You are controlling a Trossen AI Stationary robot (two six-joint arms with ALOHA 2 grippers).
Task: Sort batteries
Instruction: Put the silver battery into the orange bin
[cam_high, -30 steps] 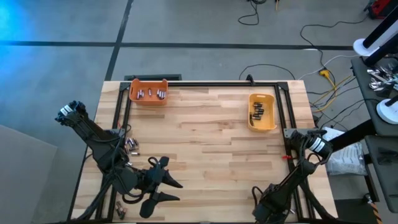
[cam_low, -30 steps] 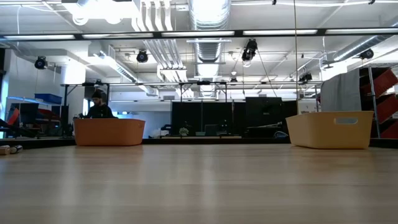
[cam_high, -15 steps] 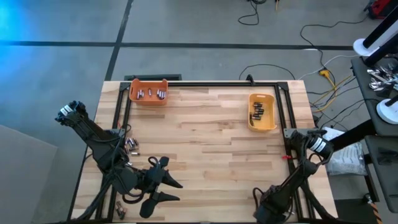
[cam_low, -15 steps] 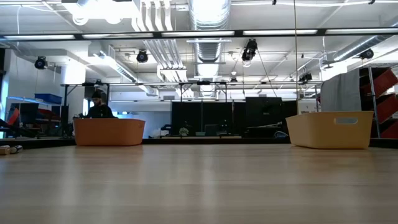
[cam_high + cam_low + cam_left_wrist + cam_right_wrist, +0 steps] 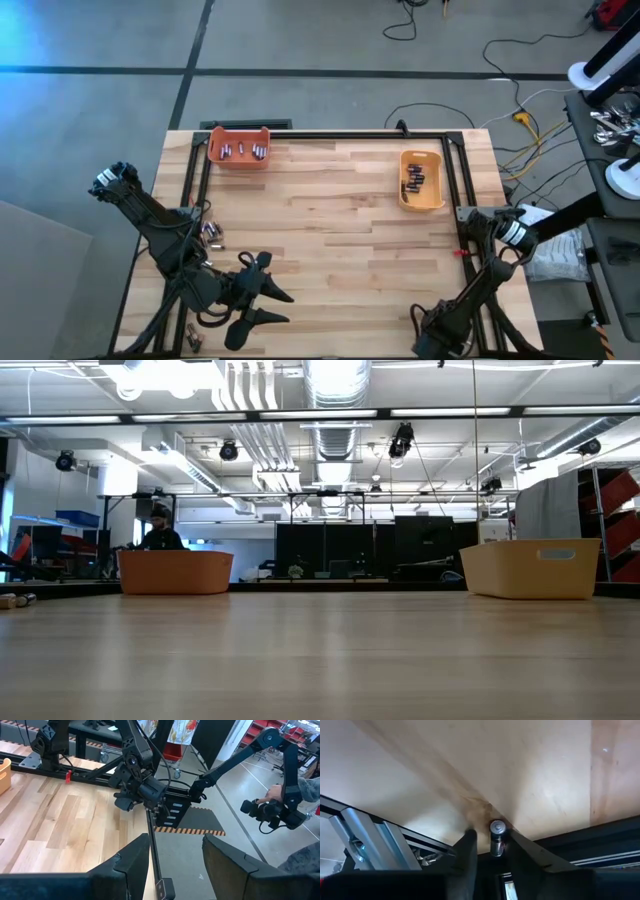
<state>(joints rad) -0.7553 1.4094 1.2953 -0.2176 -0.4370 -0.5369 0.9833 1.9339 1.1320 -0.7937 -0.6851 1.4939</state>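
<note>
at the table's near right corner the right gripper [image 5: 492, 851] is down at the edge, its fingers close on either side of a small silvery battery [image 5: 496, 838] standing between them; whether they actually pinch it, i cannot tell. silvery batteries [image 5: 240, 151] already lie in the orange bin [image 5: 239, 160] and dark batteries [image 5: 413, 181] in the yellow bin [image 5: 421, 200], so sorting looks well along. a few loose batteries [image 5: 211, 233] remain on the pale, planked wooden table [image 5: 330, 220] by the left arm. the left gripper [image 5: 176, 855] hangs empty at the near edge, fingers spread apart. both bins are smooth, round-cornered plastic.
</note>
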